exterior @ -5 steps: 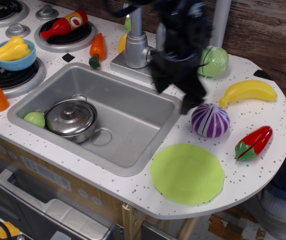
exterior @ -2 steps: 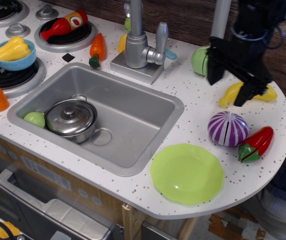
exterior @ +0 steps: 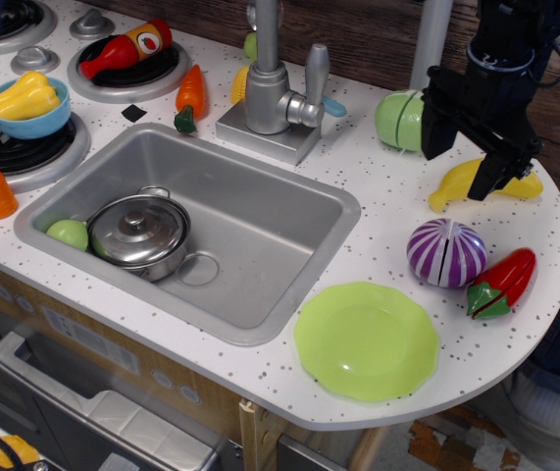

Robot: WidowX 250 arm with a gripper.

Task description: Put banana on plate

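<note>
The yellow banana point(exterior: 454, 183) lies on the white counter at the far right, its middle hidden behind my gripper. My black gripper point(exterior: 463, 162) hangs right over it with the jaws apart, one finger point(exterior: 434, 132) to the banana's left and the other point(exterior: 488, 175) over its middle. It holds nothing. The lime-green plate point(exterior: 366, 340) lies flat and bare at the counter's front edge, well in front of the banana.
A purple onion point(exterior: 445, 252) and a red pepper point(exterior: 500, 283) lie between banana and plate. A green cabbage point(exterior: 397, 119) sits left of the gripper. The sink point(exterior: 260, 255) holds a lidded pot point(exterior: 140, 231). The faucet point(exterior: 270, 83) stands behind it.
My gripper has swung from the sink's right edge over to the banana and shifted slightly right. The onion and red pepper were pushed a little to the right.
</note>
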